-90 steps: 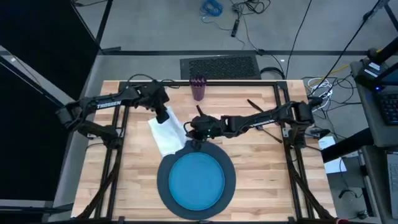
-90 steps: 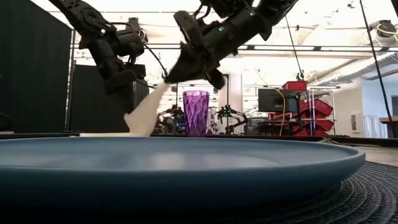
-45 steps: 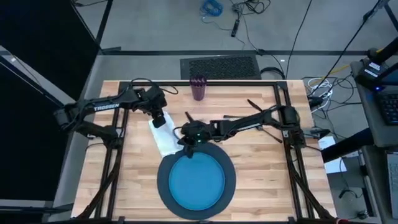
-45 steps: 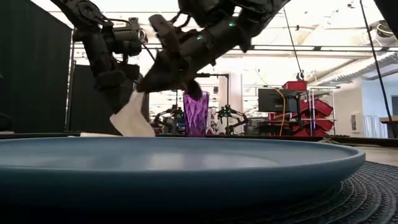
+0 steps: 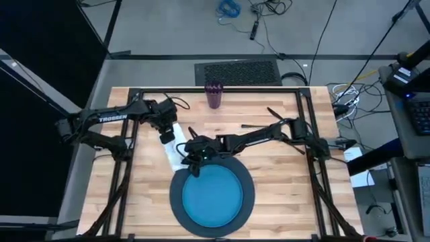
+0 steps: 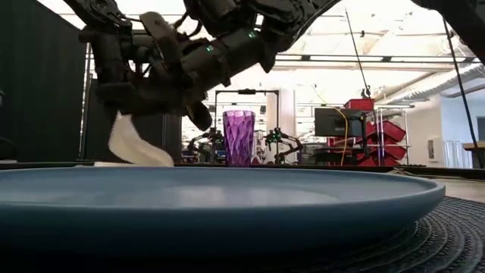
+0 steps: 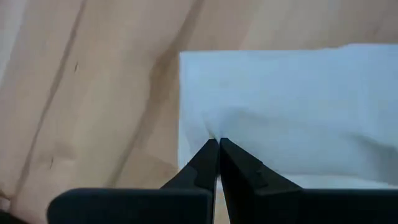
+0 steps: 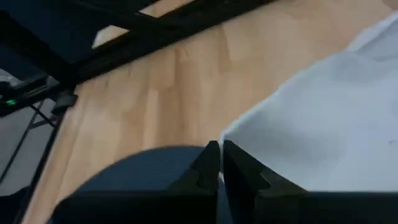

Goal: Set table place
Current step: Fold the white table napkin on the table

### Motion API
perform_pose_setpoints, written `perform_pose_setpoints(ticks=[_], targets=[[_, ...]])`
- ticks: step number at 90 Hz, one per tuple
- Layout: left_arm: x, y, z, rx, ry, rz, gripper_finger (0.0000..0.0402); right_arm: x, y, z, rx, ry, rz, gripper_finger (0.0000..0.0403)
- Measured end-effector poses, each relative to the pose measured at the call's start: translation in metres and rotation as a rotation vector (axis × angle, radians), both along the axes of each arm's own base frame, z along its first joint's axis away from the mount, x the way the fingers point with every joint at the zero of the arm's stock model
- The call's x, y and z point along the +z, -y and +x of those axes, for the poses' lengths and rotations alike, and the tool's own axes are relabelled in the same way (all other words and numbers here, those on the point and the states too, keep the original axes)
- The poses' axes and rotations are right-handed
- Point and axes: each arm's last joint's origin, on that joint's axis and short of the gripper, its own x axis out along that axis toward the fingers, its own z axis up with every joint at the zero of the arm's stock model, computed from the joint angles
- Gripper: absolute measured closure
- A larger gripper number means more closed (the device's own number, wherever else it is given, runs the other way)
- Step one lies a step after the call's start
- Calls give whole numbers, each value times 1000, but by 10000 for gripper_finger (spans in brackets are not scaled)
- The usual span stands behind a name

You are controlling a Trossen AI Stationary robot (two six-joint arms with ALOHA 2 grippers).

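Your left gripper [image 5: 167, 137] and right gripper [image 5: 190, 155] each pinch opposite ends of the white cloth napkin [image 5: 174, 149], stretched diagonally left of centre, beside the blue round plate [image 5: 212, 195].

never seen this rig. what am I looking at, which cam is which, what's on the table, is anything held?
Two dark robot arms work at a wooden table. One camera looks straight down, one sits at table level, and each wrist carries one looking past its fingers.

On the table: a blue plate on a dark grey charger, a purple cup at the far edge, and a white napkin left of the plate.

Both grippers are shut on the napkin: the left gripper at one edge, the right gripper at a corner beside the charger. At table level, part of the napkin hangs lifted.
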Motion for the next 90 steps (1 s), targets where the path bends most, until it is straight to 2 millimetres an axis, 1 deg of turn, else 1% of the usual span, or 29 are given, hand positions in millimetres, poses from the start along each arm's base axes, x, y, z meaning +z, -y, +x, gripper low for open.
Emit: perform_pose_setpoints(ticks=[13,28,37,49,74,82,90], targets=[[-1,1,-2,18,-19,-10,401,6,-4,2,24,26,9,403],[-1,1,-2,19,-19,-10,401,6,-6,2,29,24,6,402],[-1,1,-2,22,-19,-11,401,6,-9,2,38,25,0,393],[-1,1,-3,38,-25,-18,402,6,-14,1,59,28,-7,360],[-2,3,-6,43,-63,-38,402,6,-14,1,70,31,-25,259],[-2,3,-6,43,-61,-38,402,5,-7,0,72,11,-54,242],[-2,5,-5,33,-58,-49,402,3,8,-2,43,-34,-59,240]])
